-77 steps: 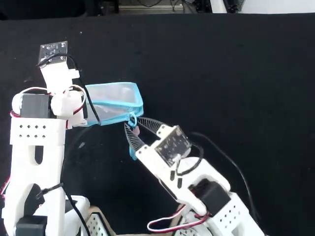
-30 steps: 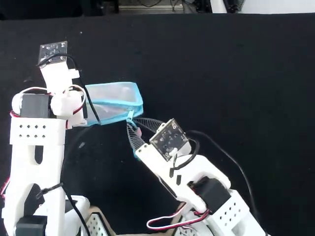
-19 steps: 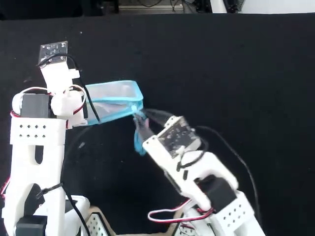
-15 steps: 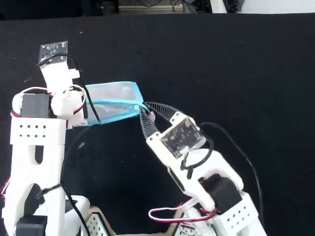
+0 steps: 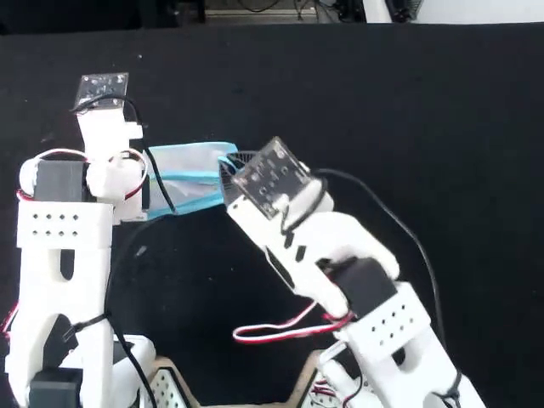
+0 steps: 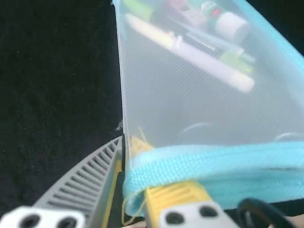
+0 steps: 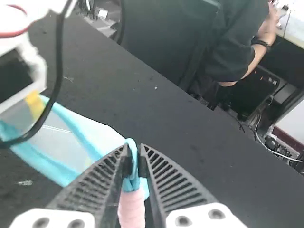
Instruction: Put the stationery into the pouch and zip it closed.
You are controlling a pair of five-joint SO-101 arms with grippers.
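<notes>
Grips one corner of the see-through pouch tight in the left gripper, over the black table — pens and markers inside. Pinches the zip tab at the other end in the right gripper, jaws closed on it.

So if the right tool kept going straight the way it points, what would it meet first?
The pouch: the right tool is shut on its blue tab, with the pouch body right ahead. Past that, likely black table; depth is unclear.

Left pincer, right pincer: both clamped.
</notes>
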